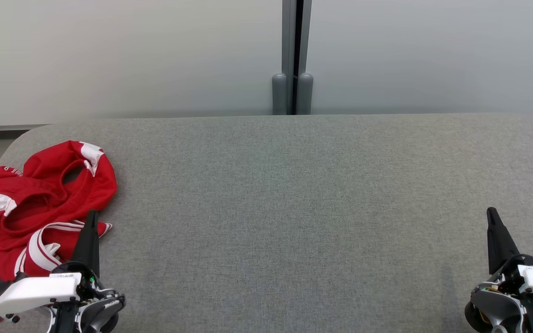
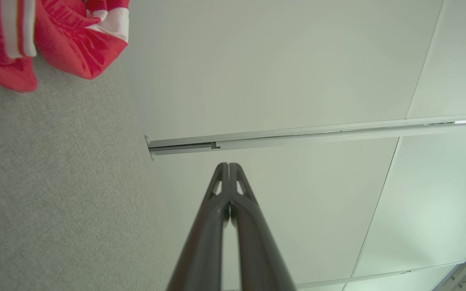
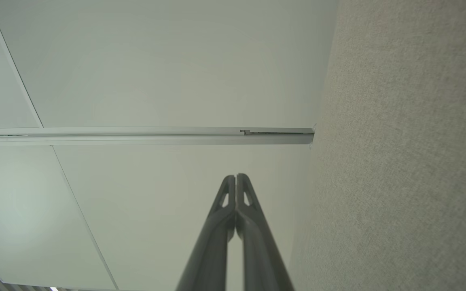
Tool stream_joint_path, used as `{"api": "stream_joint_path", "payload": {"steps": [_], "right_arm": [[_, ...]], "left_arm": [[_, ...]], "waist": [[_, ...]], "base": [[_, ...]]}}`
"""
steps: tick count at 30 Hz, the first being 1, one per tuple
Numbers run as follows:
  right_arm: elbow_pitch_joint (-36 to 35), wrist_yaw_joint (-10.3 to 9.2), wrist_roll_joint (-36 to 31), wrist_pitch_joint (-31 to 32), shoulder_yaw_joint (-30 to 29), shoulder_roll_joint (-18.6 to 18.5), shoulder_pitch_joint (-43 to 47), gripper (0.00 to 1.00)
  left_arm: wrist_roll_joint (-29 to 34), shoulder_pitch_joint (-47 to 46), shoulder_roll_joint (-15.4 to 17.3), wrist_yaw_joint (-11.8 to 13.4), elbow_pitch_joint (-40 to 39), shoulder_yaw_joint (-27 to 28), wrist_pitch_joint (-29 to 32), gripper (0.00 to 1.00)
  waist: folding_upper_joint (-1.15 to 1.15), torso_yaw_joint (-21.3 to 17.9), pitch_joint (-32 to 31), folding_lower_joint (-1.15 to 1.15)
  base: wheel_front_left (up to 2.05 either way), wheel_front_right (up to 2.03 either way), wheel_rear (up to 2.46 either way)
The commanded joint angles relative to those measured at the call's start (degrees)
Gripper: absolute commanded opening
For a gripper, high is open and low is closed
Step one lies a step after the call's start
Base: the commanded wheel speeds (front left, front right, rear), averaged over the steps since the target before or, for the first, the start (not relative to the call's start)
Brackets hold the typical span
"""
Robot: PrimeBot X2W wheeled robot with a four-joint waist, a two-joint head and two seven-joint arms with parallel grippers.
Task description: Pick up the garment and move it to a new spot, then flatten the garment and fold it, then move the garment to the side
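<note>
The red garment [image 1: 26,203], striped in white, lay crumpled at the left edge of the table [image 1: 294,208], toward its far left corner. Part of it ran past the side of the head view, so I could not tell whether it hung over the edge. My left gripper [image 1: 92,215] sat by the near edge, just beside the garment's nearest folds, fingers pressed together with nothing between them. From the head it overlapped the cloth, but its own wrist view showed the cloth off to one side, so I judged it was not touching. My right gripper [image 1: 492,212] sat by the near edge toward the right, well apart from the garment, likewise pressed together and empty. I took both as parked raised and wide to leave the middle of the table free for spreading and folding. The pick-up had not begun, by my reading, and the left fingers would have to spread first. Beyond the far edge stood pale wall panels [image 1: 132,55] with two grey posts [image 1: 279,95] at their joint, neither in my way.
</note>
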Motion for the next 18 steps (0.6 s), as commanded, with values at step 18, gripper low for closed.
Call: {"api": "stream_joint_path", "payload": {"steps": [18], "right_arm": [[0.04,0.0,-0.3,0.09,0.02,-0.07,-0.62,0.0]], "left_arm": [[0.06,-0.99,0.18,-0.25,0.05,0.11,0.07,0.0]], "waist": [[0.0,0.0,0.0,0.0]], "base": [[0.0,0.0,0.0]]}}
